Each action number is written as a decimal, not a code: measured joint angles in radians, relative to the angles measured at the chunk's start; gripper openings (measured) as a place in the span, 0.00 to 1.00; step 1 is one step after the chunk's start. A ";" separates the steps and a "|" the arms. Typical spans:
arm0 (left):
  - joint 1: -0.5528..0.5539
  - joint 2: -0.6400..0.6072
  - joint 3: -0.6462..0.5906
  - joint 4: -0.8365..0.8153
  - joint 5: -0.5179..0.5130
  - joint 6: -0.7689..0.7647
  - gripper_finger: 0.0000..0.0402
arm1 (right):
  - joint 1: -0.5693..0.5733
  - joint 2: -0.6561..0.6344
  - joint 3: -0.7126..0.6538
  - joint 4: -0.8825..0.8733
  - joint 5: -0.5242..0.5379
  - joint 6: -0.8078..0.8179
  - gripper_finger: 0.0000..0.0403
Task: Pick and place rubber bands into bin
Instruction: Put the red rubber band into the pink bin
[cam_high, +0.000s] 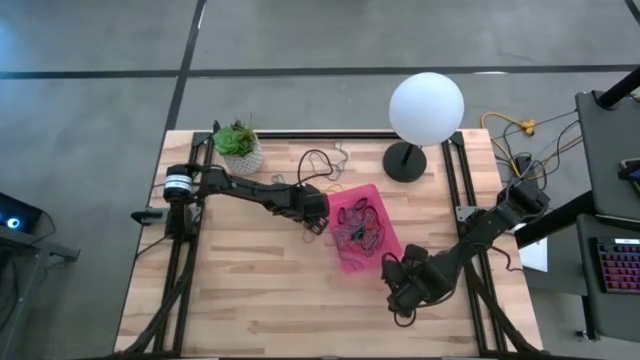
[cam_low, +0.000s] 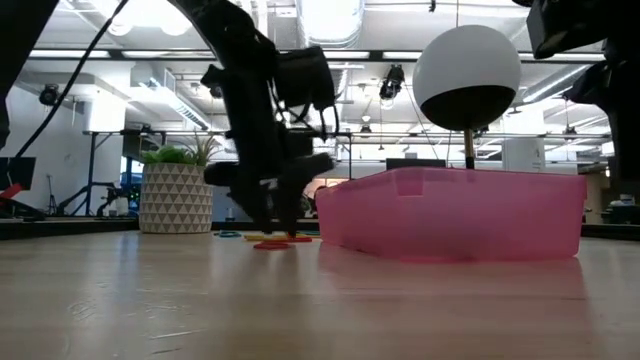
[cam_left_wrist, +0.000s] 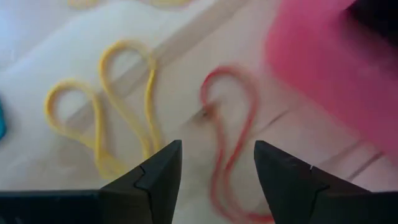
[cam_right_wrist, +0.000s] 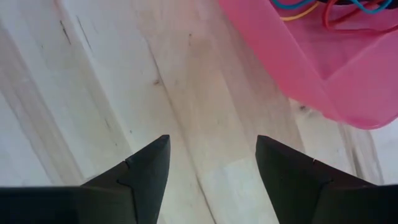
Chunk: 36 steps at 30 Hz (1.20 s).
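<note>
Bin (cam_high: 385, 247) at table centre already holding many bands (cam_high: 362, 225); red band (cam_left_wrist: 230, 140) and yellow band (cam_left_wrist: 102, 115) remain beside it under open left gripper (cam_left_wrist: 217, 171); right gripper (cam_right_wrist: 212, 165) open, empty.

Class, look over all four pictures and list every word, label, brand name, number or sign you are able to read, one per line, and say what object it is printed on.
None: no readable text appears in any view.
The shallow pink translucent plastic bin, white patterned plant pot and white globe lamp carry no visible lettering.
The keyboard at the high view's right edge has keys too small to read.
</note>
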 joint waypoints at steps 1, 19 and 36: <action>0.004 0.012 -0.004 -0.004 0.012 0.009 0.46 | 0.000 0.000 0.000 0.001 0.000 0.000 0.56; -0.026 0.055 -0.050 0.047 0.109 0.098 0.13 | 0.000 0.000 -0.003 -0.003 -0.015 -0.008 0.56; -0.116 -0.173 -0.174 0.290 0.453 0.113 0.00 | 0.000 0.000 -0.003 -0.002 -0.015 -0.051 0.56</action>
